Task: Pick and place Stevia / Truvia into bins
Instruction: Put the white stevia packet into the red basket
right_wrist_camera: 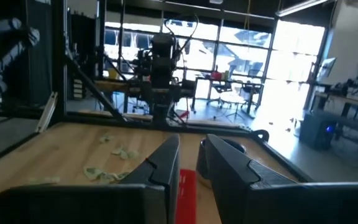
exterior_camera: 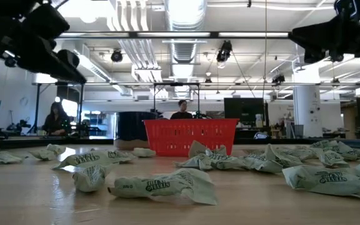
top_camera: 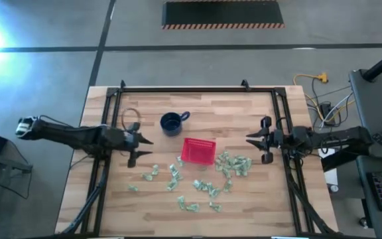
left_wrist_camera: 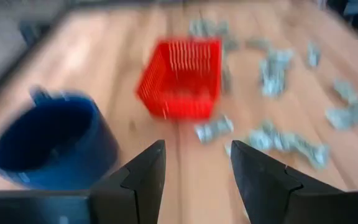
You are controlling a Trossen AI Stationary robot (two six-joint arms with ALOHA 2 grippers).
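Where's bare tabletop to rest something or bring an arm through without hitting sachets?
Bare wood runs along the far edge of the table, behind the blue mug and the red basket. The near corners look bare too. It is crowded in front of and right of the basket, where the sachets lie scattered.

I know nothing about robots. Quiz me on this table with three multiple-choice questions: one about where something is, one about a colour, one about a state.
1. Where is the dark blue mug relative to the red basket?
A. Inside it
B. Behind it, toward the left arm's side
C. Off the table

2. What colour are the sachets?
A. Pale green and white
B. Yellow
C. Black

3. What is the left tool doing?
A. Clamping the mug
B. Gripping a sachet
C. Open, holding nothing

Answers:
1. B, the high view shows the mug apart from the basket.
2. A, their wrappers show it.
3. C, an empty gap shows between its fingers.
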